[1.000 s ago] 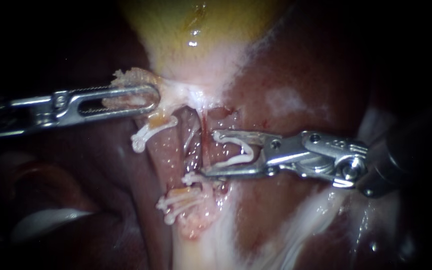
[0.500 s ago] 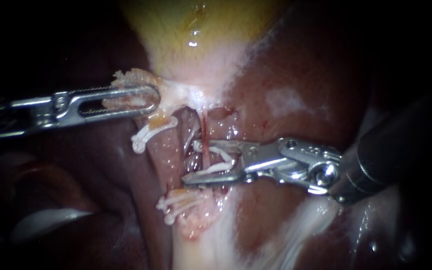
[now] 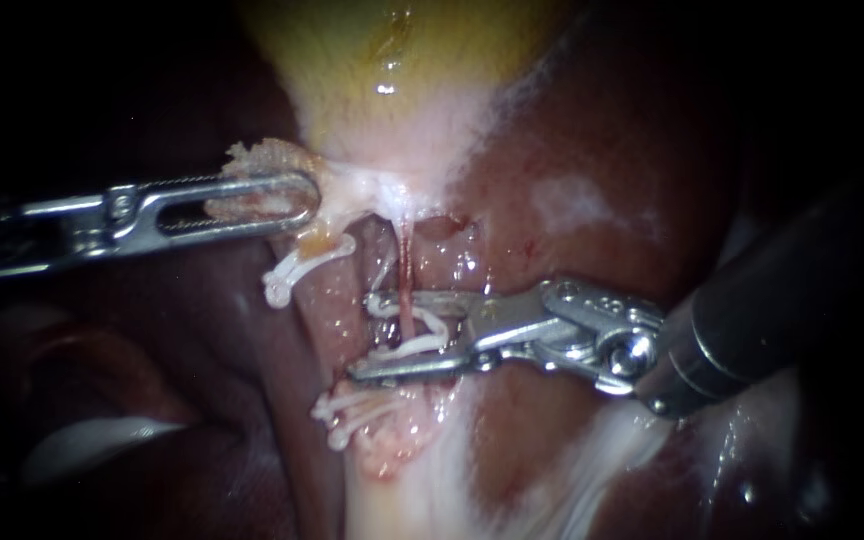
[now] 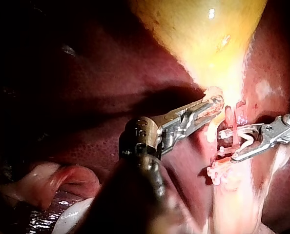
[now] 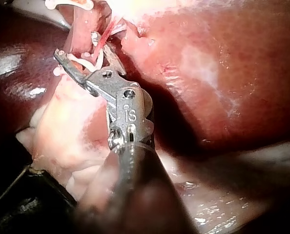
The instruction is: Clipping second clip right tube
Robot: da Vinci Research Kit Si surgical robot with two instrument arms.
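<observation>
Right tube (image 3: 405, 265): right instrument (image 3: 362, 335) has advanced, spread jaws and open clip (image 3: 407, 347) now straddle it; left instrument's (image 3: 310, 197) jaws pinch gallbladder (image 3: 392, 60); looks ready to fire

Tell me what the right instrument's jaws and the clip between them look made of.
The jaws of the right instrument look like bare polished metal: silvery, with sharp bright glints. The clip held between them is matt white with smooth rounded edges, probably plastic, though the look alone cannot settle it.
</observation>
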